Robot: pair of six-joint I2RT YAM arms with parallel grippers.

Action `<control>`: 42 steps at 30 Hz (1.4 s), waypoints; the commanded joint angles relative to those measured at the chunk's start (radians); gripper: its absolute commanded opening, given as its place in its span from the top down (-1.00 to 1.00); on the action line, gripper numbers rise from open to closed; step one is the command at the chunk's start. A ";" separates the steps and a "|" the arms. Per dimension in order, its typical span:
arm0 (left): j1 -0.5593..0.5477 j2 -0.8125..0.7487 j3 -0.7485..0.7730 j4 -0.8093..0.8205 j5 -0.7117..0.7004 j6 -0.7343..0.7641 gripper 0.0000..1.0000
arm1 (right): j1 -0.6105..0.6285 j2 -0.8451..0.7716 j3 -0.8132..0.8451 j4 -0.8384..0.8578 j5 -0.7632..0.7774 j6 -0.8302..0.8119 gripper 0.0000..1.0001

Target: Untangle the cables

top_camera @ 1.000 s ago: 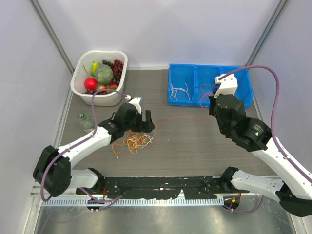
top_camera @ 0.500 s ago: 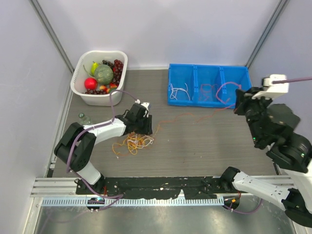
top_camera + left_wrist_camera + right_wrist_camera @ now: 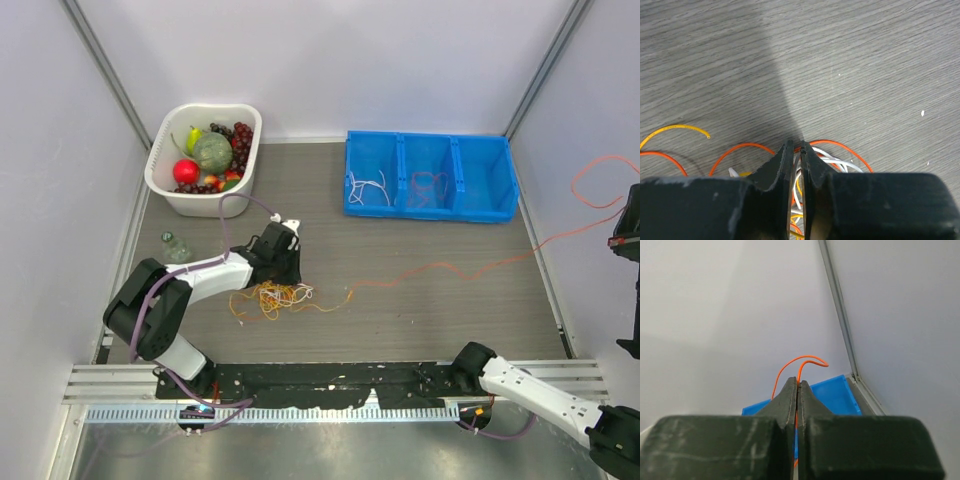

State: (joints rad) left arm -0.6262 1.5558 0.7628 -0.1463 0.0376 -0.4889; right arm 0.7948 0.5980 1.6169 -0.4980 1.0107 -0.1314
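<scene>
The cables (image 3: 268, 296) are partly hidden beneath the left gripper (image 3: 796, 147); the right arm (image 3: 630, 235) is cut off at the right edge of the desk (image 3: 430, 320).

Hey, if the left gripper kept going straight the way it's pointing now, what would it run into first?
The table. The left gripper points down at it, shut on strands of the cable tangle, and its tips seem to be almost at the surface.

A white basket (image 3: 200, 205) of fruit (image 3: 212, 152) stands at the far left of the bench (image 3: 420, 325). A blue three-compartment tray (image 3: 430, 214) sits far right, and a small clear bottle (image 3: 176, 248) sits near the basket.
</scene>
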 commanded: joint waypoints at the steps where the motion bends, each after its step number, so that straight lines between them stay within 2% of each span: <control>1: 0.005 -0.016 0.029 -0.007 -0.028 0.024 0.71 | 0.003 0.023 -0.043 0.010 0.051 -0.031 0.99; 3: 0.005 -0.025 0.047 -0.018 -0.021 0.027 0.65 | 0.001 0.032 -0.063 0.001 0.072 -0.030 0.99; 4: 0.005 -0.036 0.052 -0.012 0.017 0.032 0.54 | 0.001 0.037 -0.069 -0.004 0.078 -0.030 0.99; 8: 0.002 -0.095 0.049 0.079 0.174 0.032 -0.08 | 0.001 0.062 -0.089 -0.025 0.022 0.015 0.99; 10: -0.003 -0.123 0.047 0.140 0.258 0.030 -0.27 | 0.003 0.080 -0.091 -0.037 0.000 0.039 0.99; 14: -0.073 -0.128 0.067 0.264 0.321 0.056 -0.45 | 0.001 0.101 -0.092 -0.048 -0.035 0.055 0.99; 19: -0.182 -0.030 0.122 0.271 0.248 0.125 -0.35 | 0.001 0.103 -0.071 -0.048 -0.052 0.062 0.99; 23: -0.202 0.019 0.124 0.292 0.251 0.110 -0.10 | 0.003 0.092 -0.043 -0.050 -0.055 0.062 0.99; 25: -0.210 0.023 0.110 0.304 0.251 0.108 -0.11 | 0.001 0.086 -0.038 -0.048 -0.054 0.059 0.99; 29: -0.224 0.023 0.092 0.294 0.254 0.108 -0.32 | 0.003 0.079 -0.038 -0.050 -0.047 0.056 0.99; 33: -0.225 0.044 0.063 0.294 0.225 0.089 -0.35 | 0.001 0.083 -0.025 -0.048 -0.061 0.059 0.99; 37: -0.225 0.095 0.049 0.313 0.200 0.070 -0.19 | 0.001 0.071 -0.014 0.009 -0.063 0.036 0.99; 42: -0.215 0.133 0.049 0.245 0.021 0.018 0.16 | 0.001 0.059 0.053 0.122 -0.064 -0.028 0.99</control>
State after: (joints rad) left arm -0.8490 1.6714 0.8143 0.1139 0.2104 -0.4267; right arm 0.7948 0.6720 1.5898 -0.5102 0.9550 -0.0998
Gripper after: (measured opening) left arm 0.475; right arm 0.031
